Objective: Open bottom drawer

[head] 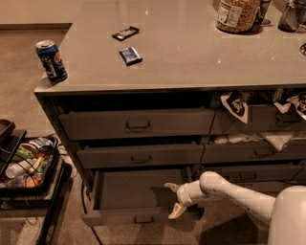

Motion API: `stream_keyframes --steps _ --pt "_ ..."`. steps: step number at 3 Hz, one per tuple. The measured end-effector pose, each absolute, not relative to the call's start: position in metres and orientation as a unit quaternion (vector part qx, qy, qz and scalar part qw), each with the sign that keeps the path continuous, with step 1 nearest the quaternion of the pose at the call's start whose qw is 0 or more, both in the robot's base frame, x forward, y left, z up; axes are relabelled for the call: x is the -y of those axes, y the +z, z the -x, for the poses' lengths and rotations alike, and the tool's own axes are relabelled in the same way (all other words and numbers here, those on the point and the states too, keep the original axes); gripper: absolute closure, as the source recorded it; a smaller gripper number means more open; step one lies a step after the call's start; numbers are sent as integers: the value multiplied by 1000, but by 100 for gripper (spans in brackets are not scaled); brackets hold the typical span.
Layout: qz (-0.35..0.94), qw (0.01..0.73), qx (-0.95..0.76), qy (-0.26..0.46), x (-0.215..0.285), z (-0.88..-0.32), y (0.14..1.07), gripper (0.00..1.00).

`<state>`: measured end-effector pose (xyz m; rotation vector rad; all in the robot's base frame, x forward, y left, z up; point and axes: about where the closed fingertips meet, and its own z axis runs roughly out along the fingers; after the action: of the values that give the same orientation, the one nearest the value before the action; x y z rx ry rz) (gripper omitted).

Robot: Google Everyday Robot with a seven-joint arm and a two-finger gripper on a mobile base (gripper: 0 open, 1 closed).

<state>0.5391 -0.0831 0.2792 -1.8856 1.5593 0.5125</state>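
Observation:
The bottom drawer (136, 219) of the left stack stands pulled out, its dark grey inside (138, 189) showing and its small centre pull (143, 219) facing front. My gripper (173, 198) is at the drawer's right end, just above the front panel, its two cream fingers spread open, one (171, 186) up over the drawer's inside and one (176, 211) down at the front edge. It holds nothing. My white arm (229, 189) reaches in from the lower right. The two taller fronts (136, 125) above are slightly ajar.
On the counter (191, 52) are a blue can (50, 61), two snack bars (125, 33), a jar (237, 14). The right stack's drawers (253, 153) hold bags and cloths. A black cart (24, 165) of snacks stands at the left on the carpet.

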Motion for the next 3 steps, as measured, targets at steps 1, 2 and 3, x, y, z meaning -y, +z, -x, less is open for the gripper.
stream_keyframes --steps 1,2,3 --pt "716 315 -592 195 83 -539 279 42" --pt "716 315 -592 195 83 -539 279 65" --pt "716 315 -592 195 83 -539 279 89"
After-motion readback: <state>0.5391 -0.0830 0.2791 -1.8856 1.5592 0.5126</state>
